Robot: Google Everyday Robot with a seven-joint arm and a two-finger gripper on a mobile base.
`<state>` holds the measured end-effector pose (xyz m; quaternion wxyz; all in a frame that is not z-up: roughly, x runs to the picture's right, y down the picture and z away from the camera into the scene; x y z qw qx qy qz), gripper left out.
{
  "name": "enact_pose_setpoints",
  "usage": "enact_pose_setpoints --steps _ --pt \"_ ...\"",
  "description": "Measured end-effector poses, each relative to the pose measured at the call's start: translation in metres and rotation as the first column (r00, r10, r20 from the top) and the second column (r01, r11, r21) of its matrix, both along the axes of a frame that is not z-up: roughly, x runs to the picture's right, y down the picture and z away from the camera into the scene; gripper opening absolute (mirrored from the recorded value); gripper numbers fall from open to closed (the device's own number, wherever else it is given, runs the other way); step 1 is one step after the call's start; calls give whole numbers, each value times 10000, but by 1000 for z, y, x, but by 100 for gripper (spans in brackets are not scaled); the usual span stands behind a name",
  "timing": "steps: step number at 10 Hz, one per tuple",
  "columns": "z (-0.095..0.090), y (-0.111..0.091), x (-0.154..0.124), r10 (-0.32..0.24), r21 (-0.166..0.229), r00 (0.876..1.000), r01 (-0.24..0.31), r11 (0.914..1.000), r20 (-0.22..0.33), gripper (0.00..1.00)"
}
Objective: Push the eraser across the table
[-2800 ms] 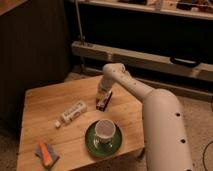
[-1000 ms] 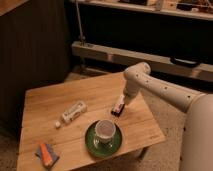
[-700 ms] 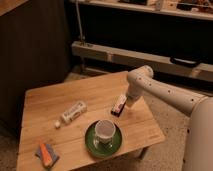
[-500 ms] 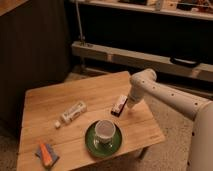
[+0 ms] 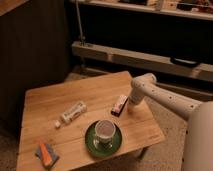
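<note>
Eraser [image 5: 119,105] first: it lies flat on the right part of the table [image 5: 45,100], tilted, with its dark end pointing down toward the green plate [image 5: 91,145]. It is small and white. I cannot read any words on it.

The gripper [image 5: 129,101] is low over the table, just beside the eraser's right side. Its fingers are pressed together and hold nothing. The white arm [image 5: 170,100] comes in from the right.

The table is low, with a light wooden top made of planks. A cup [image 5: 104,131] stands on the green plate near the front. A white tube [image 5: 72,112] with a small cap lies to the left of the eraser, well apart from it. An orange and grey-blue flat thing [image 5: 46,154] lies at the front left corner.

The room is dim. Behind the table is a long pale rail [image 5: 135,59] and dark space above it. The floor [image 5: 172,150] looks speckled. No writing can be read anywhere.
</note>
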<state>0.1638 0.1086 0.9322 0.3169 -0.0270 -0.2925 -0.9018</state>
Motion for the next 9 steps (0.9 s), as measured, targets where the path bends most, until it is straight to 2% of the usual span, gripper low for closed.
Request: enact_pose_setpoints --steps 9 --pt "3 -4 -13 -234 54 9990 232 9997 376 0"
